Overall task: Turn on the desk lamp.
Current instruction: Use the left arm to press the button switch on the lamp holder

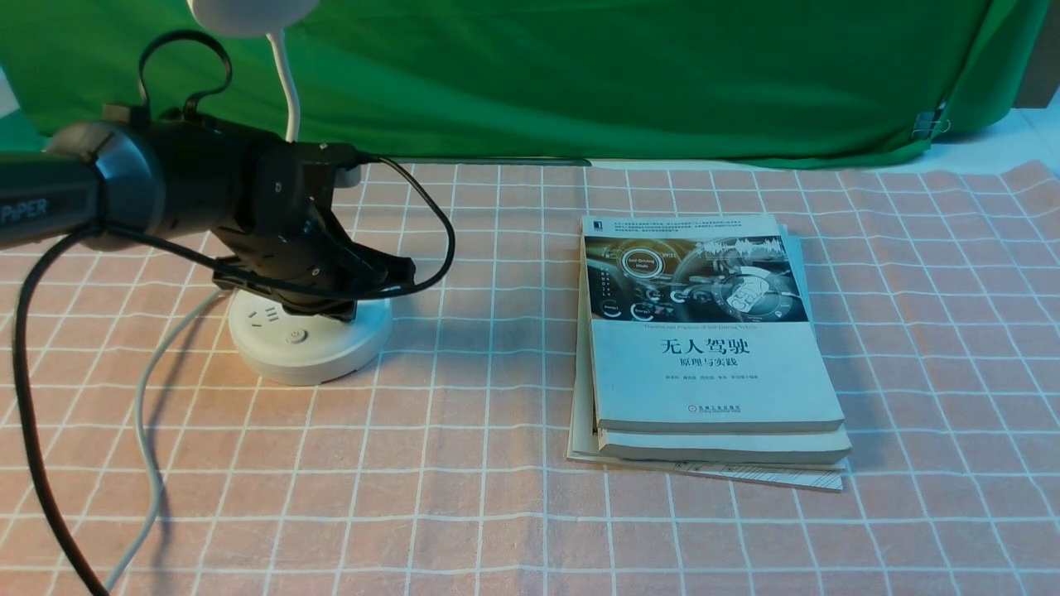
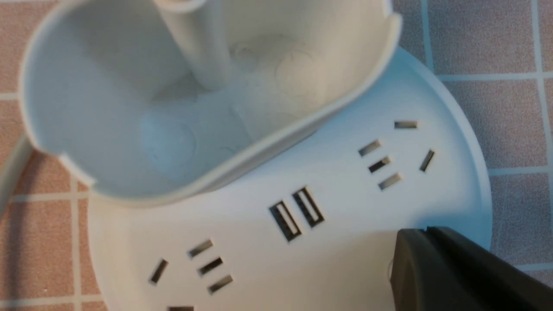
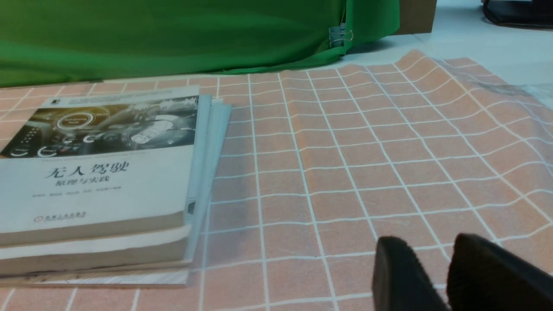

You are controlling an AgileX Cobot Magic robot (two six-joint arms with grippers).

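Though no spread can be told for the left gripper (image 1: 396, 275), it is held over the white, socketed desk lamp (image 1: 308, 341); right gripper (image 3: 427, 240) narrowly parted; checked tablecloth (image 1: 497, 497), green backdrop (image 1: 580, 74).

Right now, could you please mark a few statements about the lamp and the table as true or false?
The left claw is over the lamp base. True.
The base has two USB ports. True.
The books lie left of the lamp base. False: they lie to its right.
The cloth is plain blue. False: pink with white checks.
The left claw covers the power button. False: it shows uncovered.
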